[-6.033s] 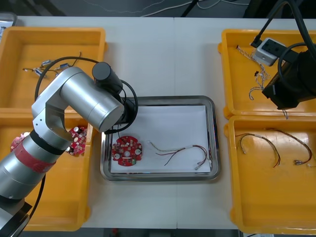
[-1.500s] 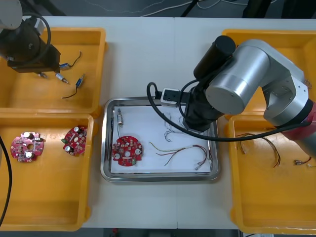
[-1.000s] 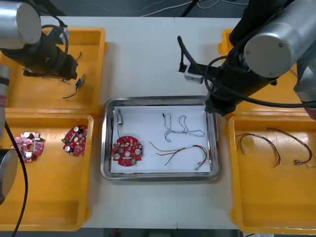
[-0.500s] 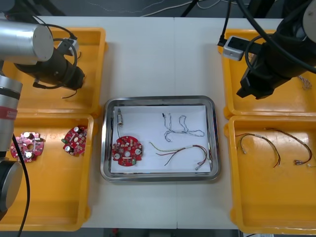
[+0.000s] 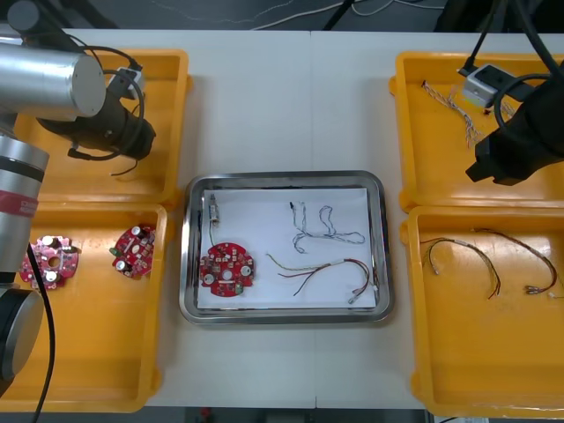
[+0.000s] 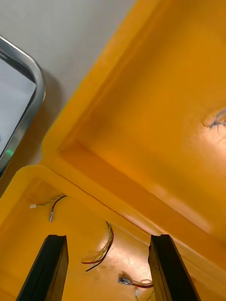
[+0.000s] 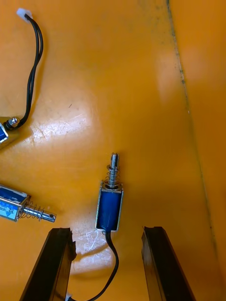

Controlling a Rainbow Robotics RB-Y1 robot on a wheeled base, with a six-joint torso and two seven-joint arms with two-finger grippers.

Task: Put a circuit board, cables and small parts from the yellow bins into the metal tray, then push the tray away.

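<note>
My left gripper (image 7: 108, 231) is down in the far left yellow bin (image 5: 35, 176), fingers spread and empty, with a small metal part (image 7: 109, 207) lying on the bin floor just ahead of their tips. The metal tray (image 5: 284, 179) in the middle holds a circuit board (image 5: 227, 269) and cables (image 5: 322, 273). My right gripper (image 6: 107, 237), also spread and empty, hangs over the wall between the right bins (image 6: 122, 188).
</note>
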